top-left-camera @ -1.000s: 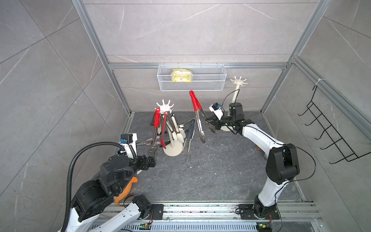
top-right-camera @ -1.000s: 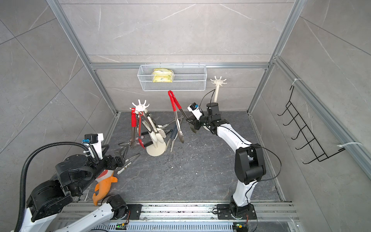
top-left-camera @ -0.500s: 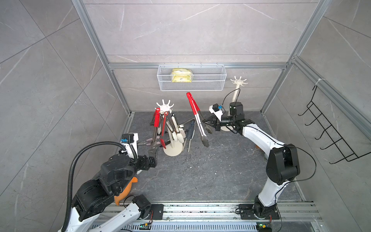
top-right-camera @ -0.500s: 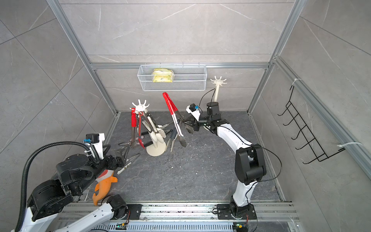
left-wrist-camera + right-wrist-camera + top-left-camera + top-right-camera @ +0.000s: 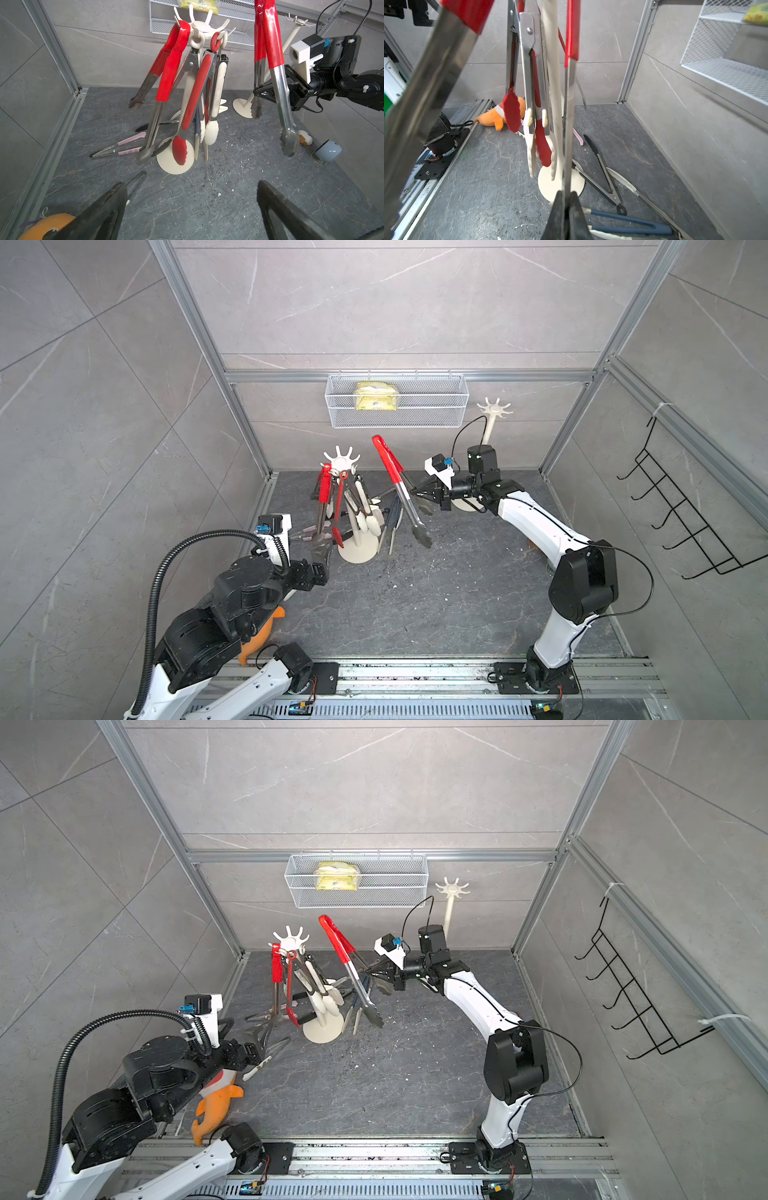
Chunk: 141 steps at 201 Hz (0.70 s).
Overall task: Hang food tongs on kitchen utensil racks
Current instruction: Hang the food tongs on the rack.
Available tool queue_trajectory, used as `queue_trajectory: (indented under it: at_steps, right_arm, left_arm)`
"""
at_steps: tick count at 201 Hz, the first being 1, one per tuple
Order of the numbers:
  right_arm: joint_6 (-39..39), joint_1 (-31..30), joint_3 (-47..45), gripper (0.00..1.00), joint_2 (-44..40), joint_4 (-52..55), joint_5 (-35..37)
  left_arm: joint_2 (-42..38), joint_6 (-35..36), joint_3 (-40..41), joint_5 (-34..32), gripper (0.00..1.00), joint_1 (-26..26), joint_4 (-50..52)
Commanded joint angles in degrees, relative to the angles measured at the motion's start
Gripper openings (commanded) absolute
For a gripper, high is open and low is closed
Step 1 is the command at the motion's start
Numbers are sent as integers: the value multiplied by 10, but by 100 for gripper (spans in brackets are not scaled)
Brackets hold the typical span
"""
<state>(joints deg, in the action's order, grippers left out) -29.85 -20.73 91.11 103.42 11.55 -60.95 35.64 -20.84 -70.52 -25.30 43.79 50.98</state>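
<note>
Pinching one red-sleeved tongs (image 5: 390,460) in right gripper (image 5: 413,490); spreading empty left gripper (image 5: 192,184); showing one loaded rack (image 5: 341,456), one bare rack (image 5: 493,408); from left wrist only, one pale-blue cup (image 5: 328,150).

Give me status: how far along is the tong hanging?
Done: several tongs hang on the near cream rack. In hand: right end effector is shut on the red-handled tongs, lifted, unhung; left end effector open, empty. Left: pink-tipped, black-tipped and blue-handled tongs lie on the floor; far rack bare.
</note>
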Motion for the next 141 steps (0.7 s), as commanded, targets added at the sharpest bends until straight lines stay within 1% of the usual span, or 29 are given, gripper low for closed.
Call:
queue_trajectory:
  at_steps: [1,74,141]
  right_arm:
    - [-22,-13,34,0,15,34,-18]
    - [-14,-26,70,0,53,48,-16]
    - [-15,-31,81,0,69,58,-18]
  left_arm:
    - [-3,-3,0,2,99,2,-18]
    - [-5,-8,0,5,99,2,-15]
    - [-5,-7,1,4,99,2,-15]
